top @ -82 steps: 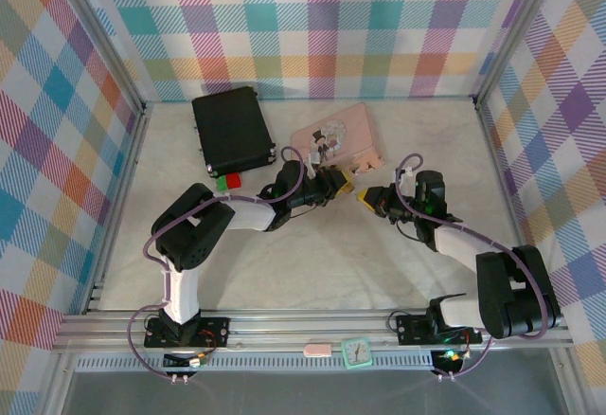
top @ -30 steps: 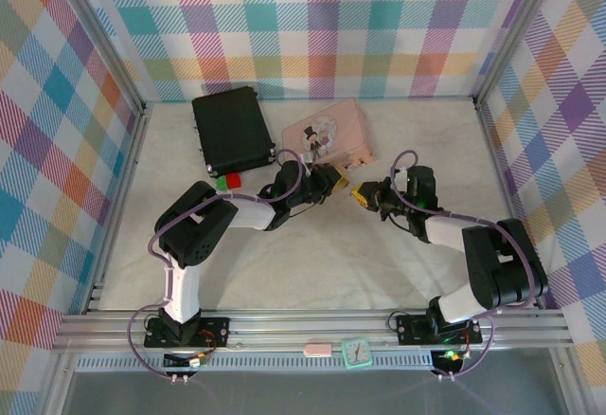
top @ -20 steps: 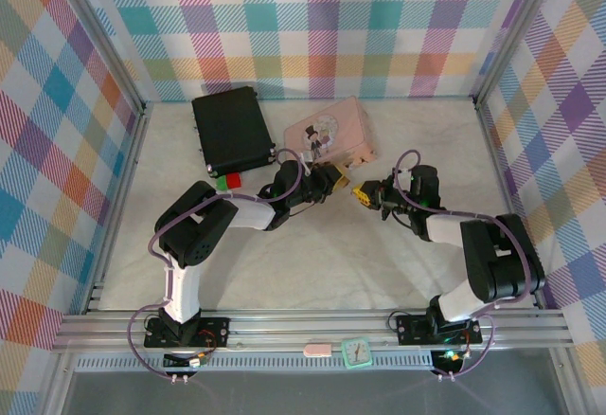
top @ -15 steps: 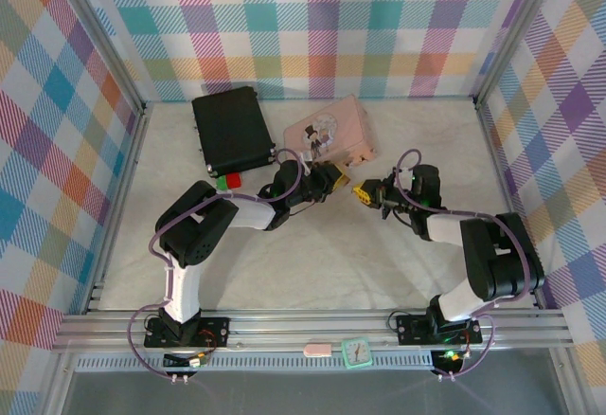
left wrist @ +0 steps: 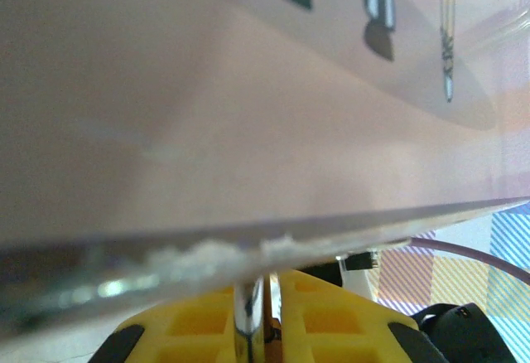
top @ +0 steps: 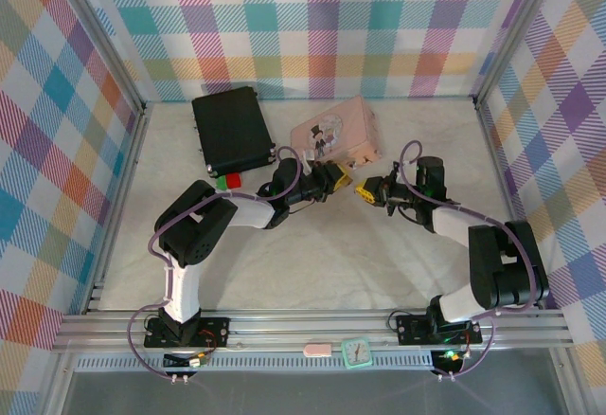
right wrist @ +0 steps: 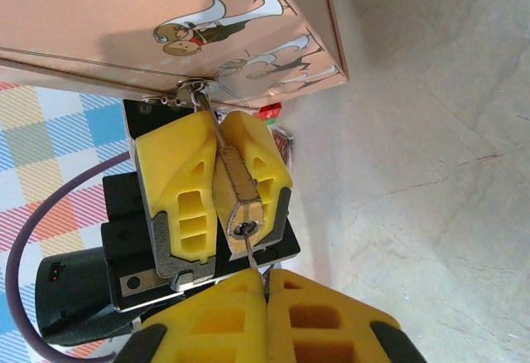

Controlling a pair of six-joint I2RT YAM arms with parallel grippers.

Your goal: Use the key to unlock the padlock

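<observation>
Left end effector clamped on padlock mid-frame below tin, right end effector pinched shut on key, tip at keyhole; skewed entry or early twist likely bends or drops key.

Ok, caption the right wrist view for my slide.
Left gripper grips the padlock by the pink tin; right gripper holds the key at its keyhole.

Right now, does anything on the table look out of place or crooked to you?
The pink tin sits crooked, at a slant to the back wall. Its clasp carries the padlock, which the left gripper clamps while the right gripper holds the key at its keyhole. Nothing looks damaged.
</observation>
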